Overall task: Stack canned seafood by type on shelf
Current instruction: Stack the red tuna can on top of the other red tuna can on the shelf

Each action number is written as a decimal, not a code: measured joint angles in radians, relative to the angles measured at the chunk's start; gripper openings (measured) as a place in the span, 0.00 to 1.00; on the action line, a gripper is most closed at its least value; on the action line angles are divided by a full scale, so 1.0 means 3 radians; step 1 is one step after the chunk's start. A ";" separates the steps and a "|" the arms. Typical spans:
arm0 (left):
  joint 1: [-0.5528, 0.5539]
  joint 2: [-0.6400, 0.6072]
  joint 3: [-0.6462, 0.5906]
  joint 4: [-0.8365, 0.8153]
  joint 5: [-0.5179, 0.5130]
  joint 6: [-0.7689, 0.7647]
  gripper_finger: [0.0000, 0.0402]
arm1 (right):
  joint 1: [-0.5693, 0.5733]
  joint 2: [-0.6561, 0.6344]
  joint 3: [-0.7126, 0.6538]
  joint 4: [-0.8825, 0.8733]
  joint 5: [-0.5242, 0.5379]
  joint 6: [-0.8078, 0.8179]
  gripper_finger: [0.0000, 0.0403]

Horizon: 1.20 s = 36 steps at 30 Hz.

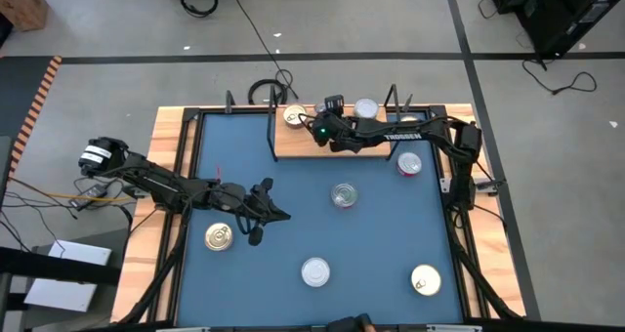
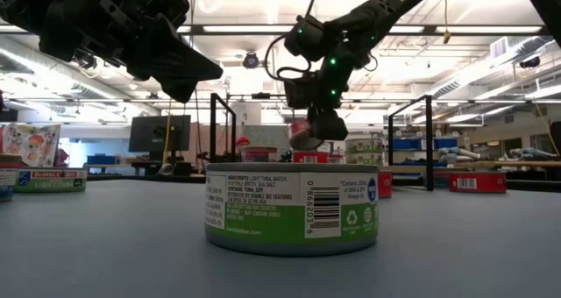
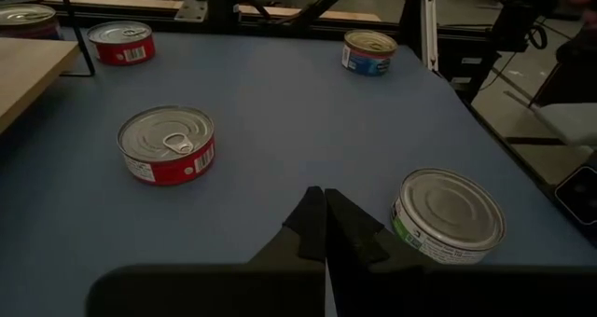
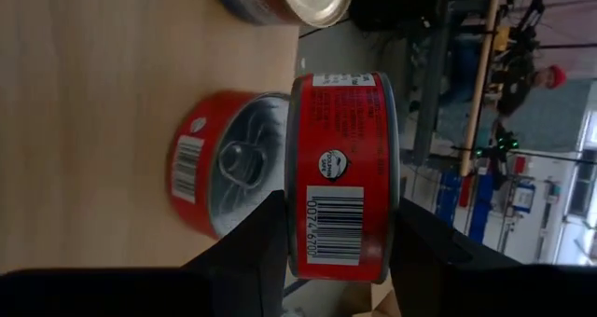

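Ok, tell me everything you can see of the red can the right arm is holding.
The red can is a squat round tin with red sides carrying a barcode and white print, plus a silver rim. It is clamped between the right gripper fingers, off the surface, above the light-wood shelf. A second red tin with a pull-tab lid sits on the shelf just behind it; contact between them cannot be told.
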 joint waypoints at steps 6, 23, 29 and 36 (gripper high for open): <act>0.0000 0.0000 0.0000 -0.0001 0.0000 0.0000 0.00 | -0.0066 -0.0001 -0.0051 0.0029 -0.0087 -0.0040 0.37; -0.0001 0.0000 0.0000 -0.0004 0.0073 -0.0022 0.00 | -0.0088 -0.0001 -0.0053 0.0007 -0.0227 -0.0194 0.58; 0.0000 0.0000 0.0000 -0.0004 0.0130 -0.0024 0.00 | -0.0088 -0.0001 -0.0053 -0.0013 -0.0185 -0.0083 0.67; -0.0001 0.0000 0.0000 -0.0009 0.0132 -0.0042 0.00 | -0.0085 -0.0001 -0.0053 -0.0107 -0.0180 0.0143 0.70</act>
